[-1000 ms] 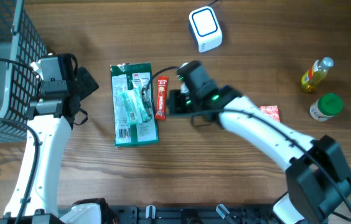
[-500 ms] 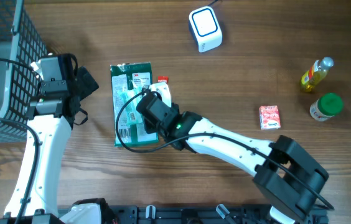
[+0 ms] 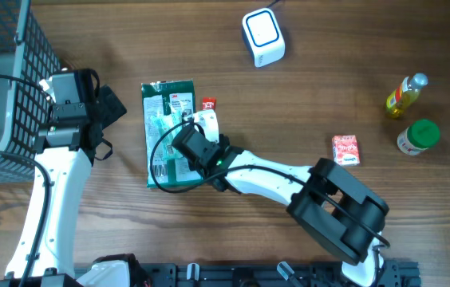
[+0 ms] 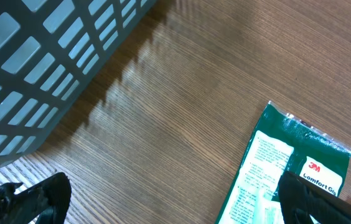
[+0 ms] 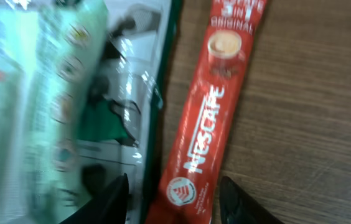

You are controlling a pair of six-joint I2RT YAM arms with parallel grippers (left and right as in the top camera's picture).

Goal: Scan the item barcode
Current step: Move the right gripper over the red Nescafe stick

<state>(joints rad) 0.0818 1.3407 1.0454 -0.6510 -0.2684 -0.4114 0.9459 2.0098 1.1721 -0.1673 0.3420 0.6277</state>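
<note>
A red Nescafe stick (image 5: 206, 124) lies on the wooden table along the right edge of a green 3M package (image 3: 161, 119). In the overhead view only the stick's top end (image 3: 208, 104) shows, the rest is under my right gripper (image 3: 201, 134). The right wrist view shows that gripper (image 5: 174, 185) straddling the stick's lower end, one finger (image 5: 116, 196) over the package edge and the other on the wood, open with gaps on both sides. My left gripper (image 3: 107, 112) hangs open left of the package, its fingers (image 4: 32, 199) wide apart over bare wood. The white scanner (image 3: 262, 36) stands at the back.
A dark plastic basket (image 3: 9, 48) fills the far left corner, close to the left arm. At the right stand a yellow bottle (image 3: 406, 94), a green-capped jar (image 3: 418, 137) and a small red box (image 3: 345, 149).
The right arm has swung left and lower, so its gripper moved from beside the stick to over its lower part, with the jaws slightly narrower. The left arm has not moved.
</note>
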